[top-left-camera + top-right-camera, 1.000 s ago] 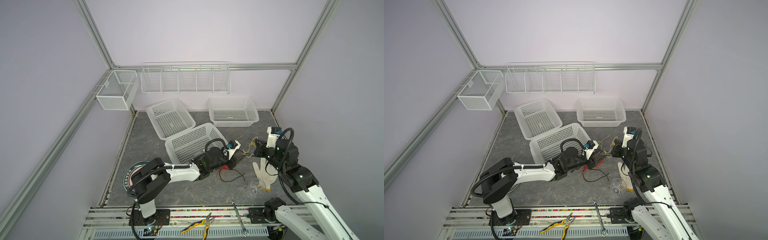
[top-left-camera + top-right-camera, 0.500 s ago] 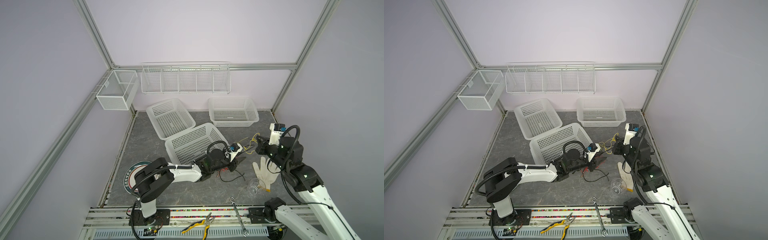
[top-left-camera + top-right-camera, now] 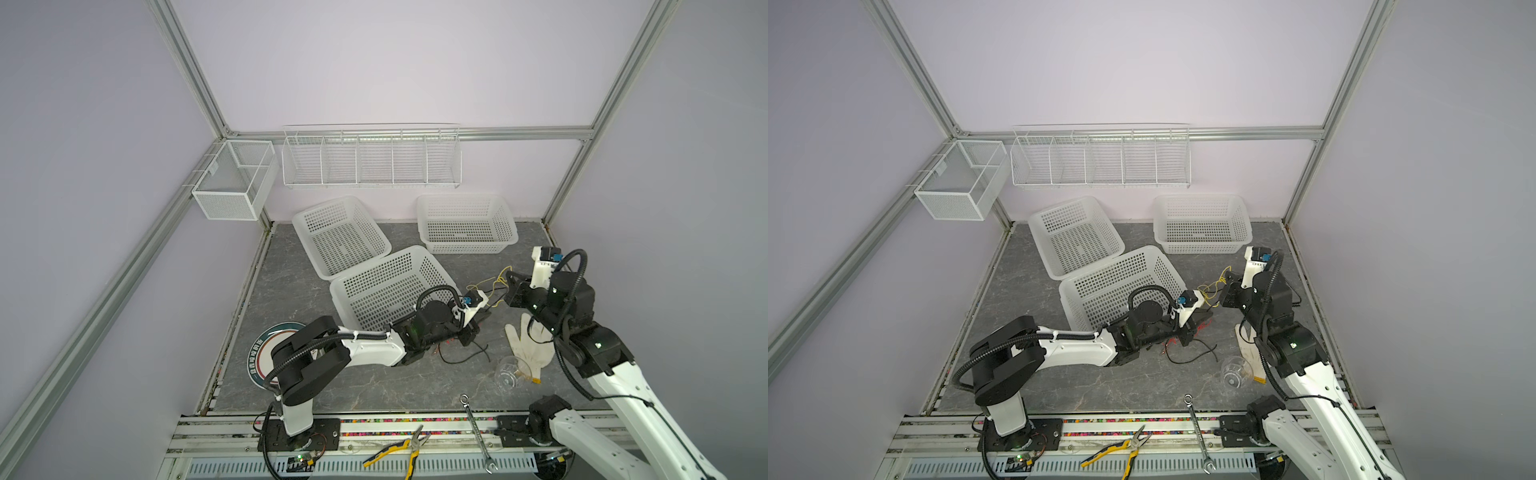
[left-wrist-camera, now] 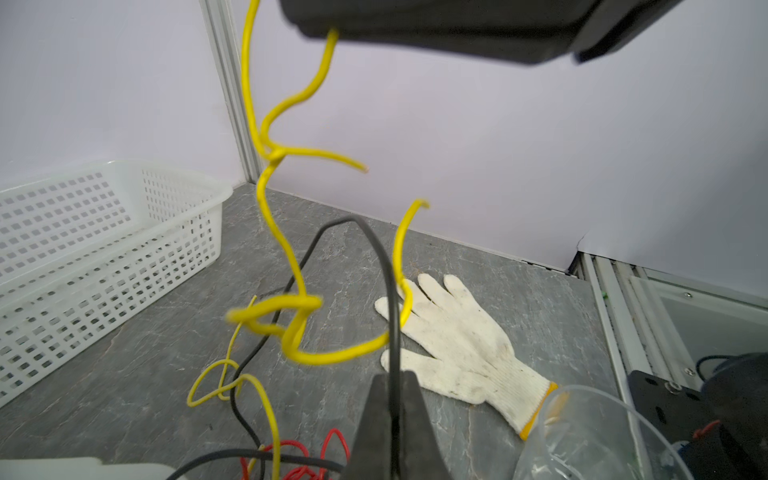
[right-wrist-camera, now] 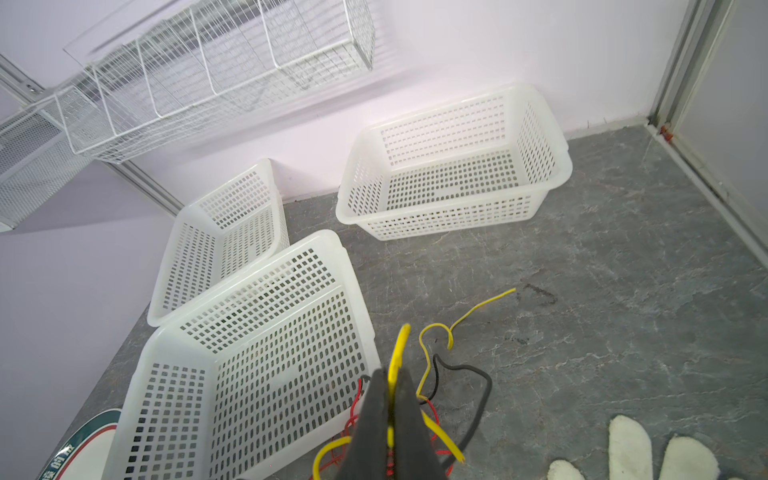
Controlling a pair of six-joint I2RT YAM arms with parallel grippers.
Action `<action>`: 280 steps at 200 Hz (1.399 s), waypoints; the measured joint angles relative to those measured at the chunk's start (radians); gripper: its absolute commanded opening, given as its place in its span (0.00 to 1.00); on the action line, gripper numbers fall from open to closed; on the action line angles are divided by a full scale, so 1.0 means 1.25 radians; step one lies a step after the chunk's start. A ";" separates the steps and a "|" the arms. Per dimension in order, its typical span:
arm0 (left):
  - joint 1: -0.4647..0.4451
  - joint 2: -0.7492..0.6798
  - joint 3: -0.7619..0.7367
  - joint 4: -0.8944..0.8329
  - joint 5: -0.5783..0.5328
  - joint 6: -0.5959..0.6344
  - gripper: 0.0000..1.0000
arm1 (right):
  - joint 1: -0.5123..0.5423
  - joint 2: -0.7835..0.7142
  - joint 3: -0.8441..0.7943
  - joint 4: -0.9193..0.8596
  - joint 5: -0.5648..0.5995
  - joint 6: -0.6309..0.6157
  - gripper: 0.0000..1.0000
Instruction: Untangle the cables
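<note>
Two robot arms work over a grey table [image 3: 353,386]. The cables [image 3: 461,360] tangle at 4 o'clock from centre. The left gripper [image 4: 392,399] pinches the black cable [image 4: 386,266], and the right gripper [image 5: 388,399] pinches the raised yellow cable [image 5: 399,345]. Pulling apart may tighten yellow's knots around black.

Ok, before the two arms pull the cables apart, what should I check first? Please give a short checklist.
1. Left tool shut on the black cable: ok.
2. Right tool shut on the yellow cable: ok.
3. Yellow cable free of the black one: not ok, a yellow loop hooks around it.
4. Red cable separated: not ok, it lies mixed with black and yellow strands.
5. Clear cup out of the pulling path: cannot tell.
</note>
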 measured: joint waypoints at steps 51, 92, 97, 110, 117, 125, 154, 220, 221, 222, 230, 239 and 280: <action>-0.004 -0.021 0.004 0.015 0.047 -0.019 0.00 | 0.000 0.085 -0.046 0.054 -0.005 0.032 0.06; -0.004 -0.039 0.003 0.020 0.060 -0.029 0.00 | 0.000 0.112 -0.061 0.091 0.047 0.038 0.06; -0.004 -0.042 0.002 0.021 0.060 -0.031 0.00 | 0.000 0.117 -0.061 0.097 0.057 0.036 0.06; -0.004 -0.050 -0.003 0.024 0.060 -0.037 0.00 | -0.005 0.136 -0.055 0.108 0.076 0.029 0.06; -0.004 -0.055 -0.010 0.025 0.060 -0.041 0.00 | -0.010 0.156 -0.044 0.110 0.085 0.024 0.06; -0.004 -0.059 -0.018 0.027 0.060 -0.046 0.00 | -0.016 0.181 -0.028 0.115 0.090 0.018 0.06; -0.005 -0.075 -0.056 0.029 0.057 -0.058 0.00 | -0.045 0.284 0.052 0.143 0.090 0.004 0.06; -0.005 -0.117 -0.111 0.008 0.026 -0.065 0.00 | -0.126 0.519 0.221 0.271 0.067 0.011 0.06; -0.004 -0.117 -0.111 0.008 0.026 -0.065 0.00 | -0.126 0.521 0.222 0.274 0.067 0.011 0.06; -0.004 -0.118 -0.112 0.008 0.026 -0.065 0.00 | -0.126 0.527 0.225 0.278 0.067 0.011 0.06; -0.004 -0.122 -0.115 0.006 0.023 -0.064 0.00 | -0.126 0.560 0.240 0.301 0.070 0.011 0.06; -0.005 -0.125 -0.118 0.006 0.020 -0.065 0.00 | -0.127 0.603 0.261 0.331 0.073 0.010 0.06; -0.005 -0.143 -0.135 -0.007 0.003 -0.063 0.00 | -0.157 0.775 0.333 0.466 0.095 0.007 0.06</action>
